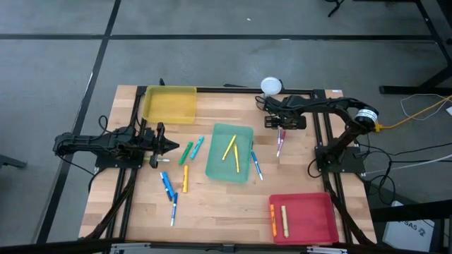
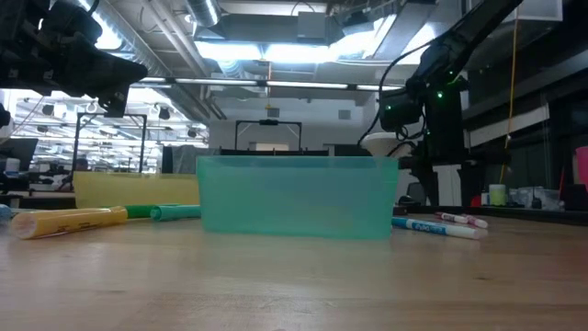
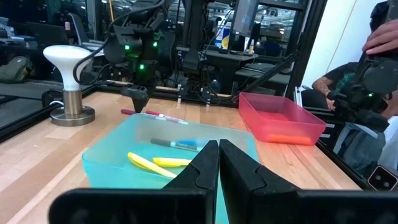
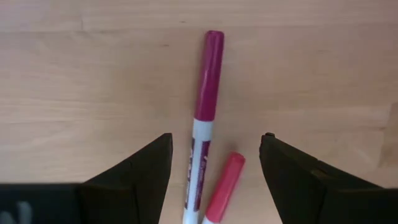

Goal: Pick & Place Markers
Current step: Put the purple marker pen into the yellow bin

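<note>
Two pink markers [image 4: 207, 93] lie side by side on the wood, far right of the teal tray [image 1: 229, 152]. My right gripper [image 4: 216, 135] hangs over them, pointing down and open; its fingers stand on either side of them without touching. The teal tray holds two yellow markers [image 1: 232, 149]; a blue-and-white marker [image 1: 256, 166] lies along its right side. Left of the tray lie green [image 1: 186, 152], teal [image 1: 197, 146], orange [image 1: 185, 178] and blue markers [image 1: 167, 185]. My left gripper [image 1: 173, 146] waits shut at the left, level and pointing at the tray.
A yellow tray [image 1: 169, 104] stands at the far left. A red tray [image 1: 302, 217] at the near right holds an orange and a yellow marker. A white mushroom-shaped stand [image 1: 271, 86] sits at the far edge, just behind my right gripper. A person [image 3: 348, 81] shows beyond the table.
</note>
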